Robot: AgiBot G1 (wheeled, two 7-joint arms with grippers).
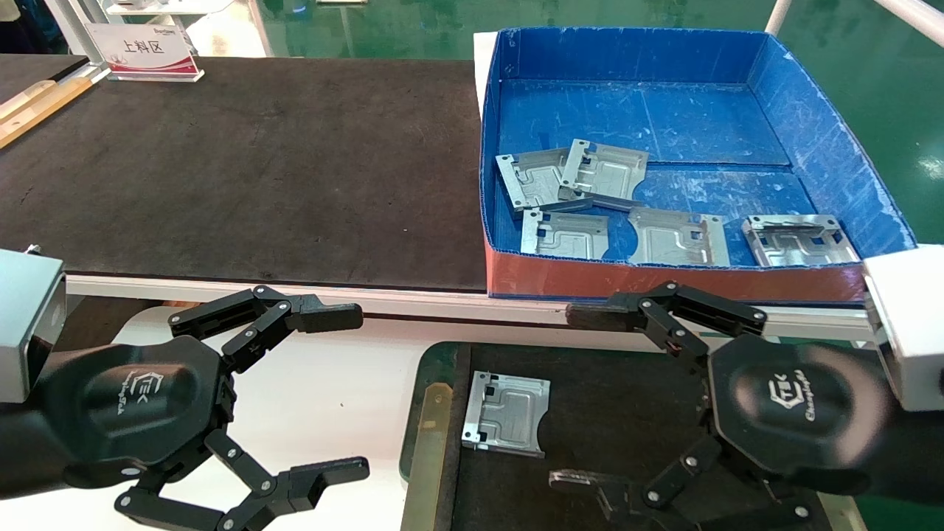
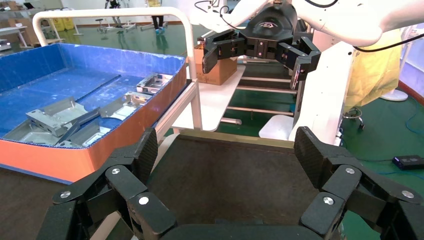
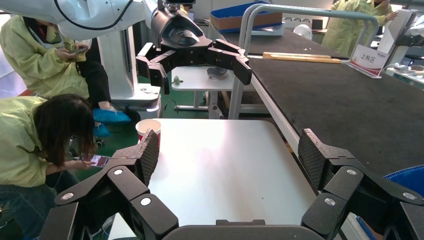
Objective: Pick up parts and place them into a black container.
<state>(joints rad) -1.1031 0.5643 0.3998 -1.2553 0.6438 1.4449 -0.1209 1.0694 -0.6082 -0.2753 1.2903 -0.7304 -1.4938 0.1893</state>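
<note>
On black container floor, one part lies flat

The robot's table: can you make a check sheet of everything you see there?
Surface: black mat on the bench; white table below.
Job's things: five parts in the blue box; one part in the black container.
Clutter: sign, wooden strips, paper cup.
Grippers: left gripper open over the white table; right gripper open over the container.
Cables: black ones on the arms.
Surroundings: green floor, people in yellow coats.
</note>
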